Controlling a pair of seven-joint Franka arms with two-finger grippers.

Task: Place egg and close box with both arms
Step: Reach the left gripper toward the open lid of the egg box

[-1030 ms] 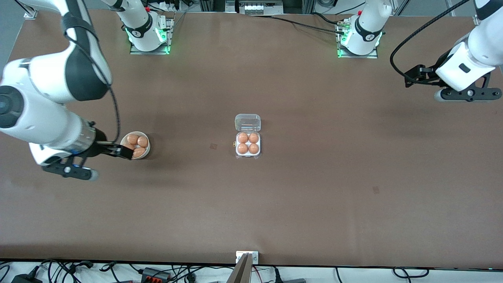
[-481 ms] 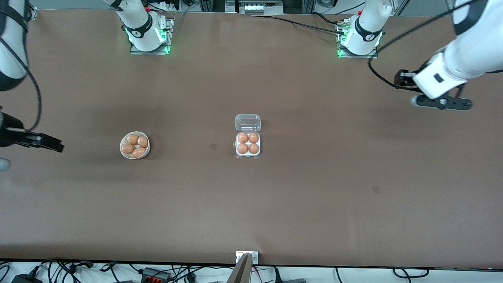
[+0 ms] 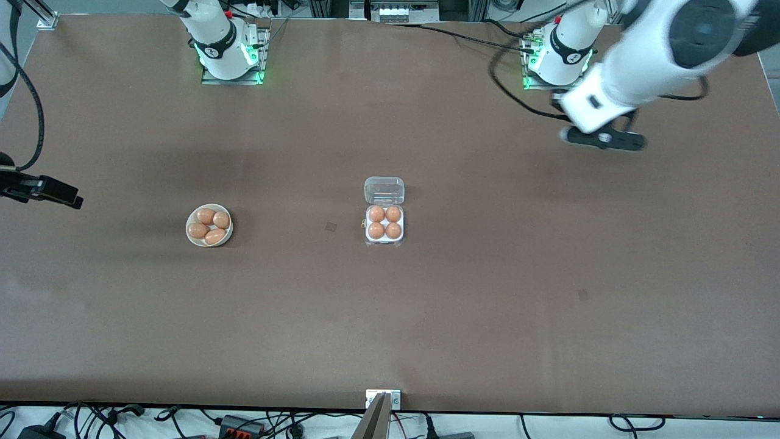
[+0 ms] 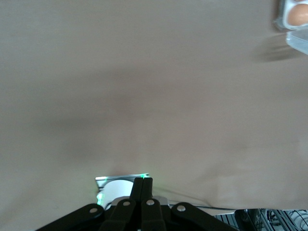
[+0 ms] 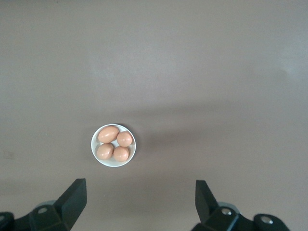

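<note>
White box (image 3: 384, 233) holds four eggs, lid (image 3: 384, 189) open. Left gripper (image 4: 143, 185) shut, empty; right gripper (image 5: 139, 197) wide, empty. Next: close lid.

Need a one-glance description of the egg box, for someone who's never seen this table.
On the brown table, look near the middle, roughly midway between the two arms' ends. The small square white four-cell egg carton sits there with four orange-tan eggs in it, its clear plastic hinged lid lying open just above it in the front view. The round cream bowl also holds four eggs but has no lid.

Brown table (image 3: 487, 305) carries the egg box (image 3: 384, 223) and bowl (image 3: 209, 225).
</note>
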